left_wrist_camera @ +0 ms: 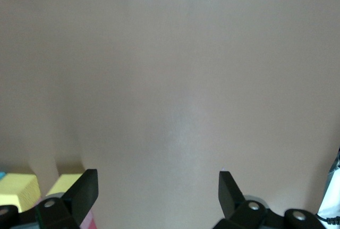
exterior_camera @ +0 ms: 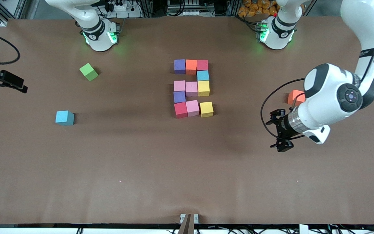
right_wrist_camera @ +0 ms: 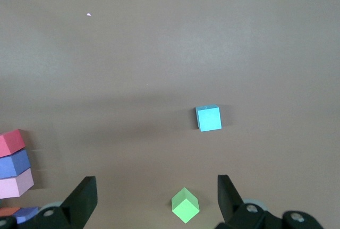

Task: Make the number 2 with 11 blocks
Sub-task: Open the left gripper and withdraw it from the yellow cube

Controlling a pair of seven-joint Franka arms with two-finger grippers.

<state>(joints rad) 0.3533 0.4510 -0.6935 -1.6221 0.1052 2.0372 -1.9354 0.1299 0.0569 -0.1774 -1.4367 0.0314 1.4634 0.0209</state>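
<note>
Apparently we hold both the left gripper (exterior_camera: 281, 131) and right gripper (exterior_camera: 24, 88) open and empty, the digit (exterior_camera: 193, 87) lying between them with its corner yellow cube (exterior_camera: 206, 109) slightly apart, so a careless sweep could scatter it.

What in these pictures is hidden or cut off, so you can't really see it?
- Spare orange cube: front view, partly covered by the left arm.
- Right gripper: front view, its arm is cut off by the picture's edge.
- The number 2: left wrist view shows only two yellow cubes and bits of others at the edge; right wrist view only a few cubes.
- Left gripper, open: its wrist view cuts off its fingers' bases.
</note>
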